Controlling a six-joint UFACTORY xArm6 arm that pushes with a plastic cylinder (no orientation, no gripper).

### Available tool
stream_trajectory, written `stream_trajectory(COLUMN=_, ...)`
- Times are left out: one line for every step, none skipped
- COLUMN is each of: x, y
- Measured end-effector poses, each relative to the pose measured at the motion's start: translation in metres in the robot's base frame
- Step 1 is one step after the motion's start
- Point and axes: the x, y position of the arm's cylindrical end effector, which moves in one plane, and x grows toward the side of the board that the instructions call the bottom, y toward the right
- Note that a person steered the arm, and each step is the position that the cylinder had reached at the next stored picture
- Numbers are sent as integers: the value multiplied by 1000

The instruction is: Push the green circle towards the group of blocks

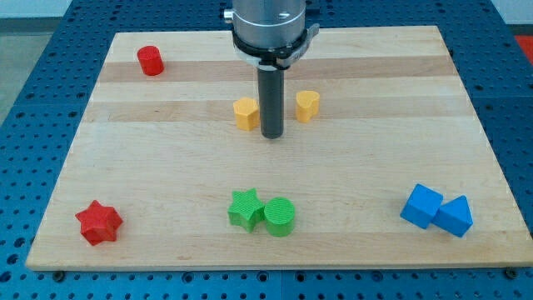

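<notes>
green circle (280, 217) touches green star (246, 208); my tip (272, 136), holding nothing, hides no block.

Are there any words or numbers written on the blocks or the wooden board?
None. No letters, numbers or signs show anywhere: the wooden board, the green circle and the other coloured blocks are all plain. My tip is plain too.

Bright, even light; sharp focus
</notes>
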Motion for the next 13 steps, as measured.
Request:
stream_trajectory(x=-13, y=-20)
stream_trajectory(x=-18, y=-44)
stream_trajectory(x=-18, y=-44)
stream_trajectory(x=-18, y=-44)
stream_trajectory(x=-12, y=-47)
stream_trajectory(x=-16, y=-49)
stream_trajectory(x=-51, y=-62)
stream_trajectory(x=-83, y=-73)
stream_trajectory(x=-101, y=-86)
stream_trajectory(x=-117, y=-99)
stream_trajectory(x=-117, y=-99)
stream_trajectory(x=-133, y=-96)
stream_trajectory(x=-170, y=-96)
